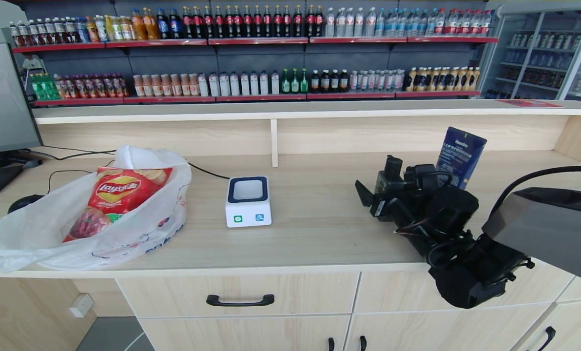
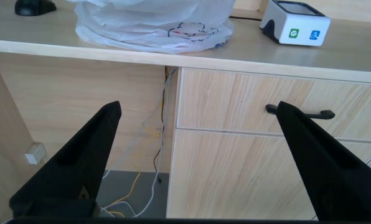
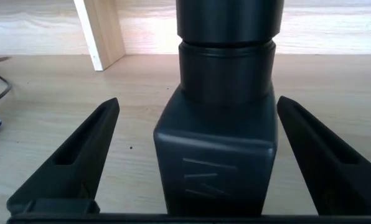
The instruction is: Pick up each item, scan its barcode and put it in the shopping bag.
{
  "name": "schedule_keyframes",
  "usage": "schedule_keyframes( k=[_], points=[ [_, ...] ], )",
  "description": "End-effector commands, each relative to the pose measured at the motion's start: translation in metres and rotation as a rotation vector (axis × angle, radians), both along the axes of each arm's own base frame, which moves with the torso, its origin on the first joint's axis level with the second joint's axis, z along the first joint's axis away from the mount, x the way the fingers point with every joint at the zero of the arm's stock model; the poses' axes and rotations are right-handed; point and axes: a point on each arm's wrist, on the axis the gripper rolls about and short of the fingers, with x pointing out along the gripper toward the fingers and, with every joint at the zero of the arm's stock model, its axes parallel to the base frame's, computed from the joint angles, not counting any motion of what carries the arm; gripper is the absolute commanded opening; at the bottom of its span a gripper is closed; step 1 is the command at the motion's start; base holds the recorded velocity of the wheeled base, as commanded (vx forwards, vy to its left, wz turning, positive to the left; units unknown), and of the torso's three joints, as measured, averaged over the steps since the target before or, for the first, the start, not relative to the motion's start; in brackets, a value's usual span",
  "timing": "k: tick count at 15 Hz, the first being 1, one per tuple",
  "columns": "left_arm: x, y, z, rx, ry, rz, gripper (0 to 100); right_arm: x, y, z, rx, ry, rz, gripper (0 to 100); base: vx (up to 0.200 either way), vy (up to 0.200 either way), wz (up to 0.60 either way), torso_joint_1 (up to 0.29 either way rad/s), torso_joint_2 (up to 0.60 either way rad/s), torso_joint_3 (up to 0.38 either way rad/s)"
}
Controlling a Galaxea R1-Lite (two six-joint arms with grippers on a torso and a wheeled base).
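Note:
A dark, square-bodied bottle (image 3: 216,155) with a round neck stands on the wooden counter (image 1: 319,219) at the right, its top (image 1: 393,168) rising above the arm. My right gripper (image 1: 382,189) (image 3: 198,102) is open, one finger on each side of the bottle's body; whether they touch it I cannot tell. The white shopping bag (image 1: 139,229) (image 2: 154,25) lies at the counter's left with a red chip packet (image 1: 120,192) inside. A white barcode scanner (image 1: 248,201) (image 2: 294,22) sits mid-counter. My left gripper (image 2: 198,106) hangs open and empty in front of the counter edge, facing the drawers.
A blue tube is just behind the right arm. A monitor (image 1: 3,97), a black mouse (image 1: 25,202) and cables occupy the far left. A raised shelf (image 1: 319,114) with a divider runs along the counter's back. Drawer handles (image 2: 300,113) are below.

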Motion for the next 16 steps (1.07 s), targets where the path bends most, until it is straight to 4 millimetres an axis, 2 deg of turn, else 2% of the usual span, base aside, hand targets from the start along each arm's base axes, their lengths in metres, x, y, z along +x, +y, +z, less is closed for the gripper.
schedule_keyframes(
  k=[1,5,6,11,16],
  points=[
    [0.000,0.000,0.000,-0.001,0.001,0.000,100,0.005,0.002,-0.007,-0.008,0.006,0.000,100,0.000,0.000,0.00,0.000,0.00,0.000],
    [0.000,0.000,0.000,-0.001,0.001,0.000,100,0.006,0.002,-0.005,-0.004,-0.001,-0.002,100,0.000,0.000,0.00,0.000,0.00,0.000],
    [0.000,0.000,0.000,-0.001,0.001,0.000,100,0.006,0.002,-0.004,0.001,-0.006,-0.001,0,0.000,0.000,0.00,0.000,0.00,0.000],
    [0.000,0.000,0.000,-0.001,0.001,0.000,100,0.005,0.002,0.005,0.016,-0.025,0.002,0,0.000,0.000,0.00,0.000,0.00,0.000],
    [0.000,0.000,0.000,-0.001,0.001,0.000,100,-0.003,0.001,0.026,0.030,-0.070,0.005,0,0.000,0.000,0.00,0.000,0.00,0.000]
  ],
)
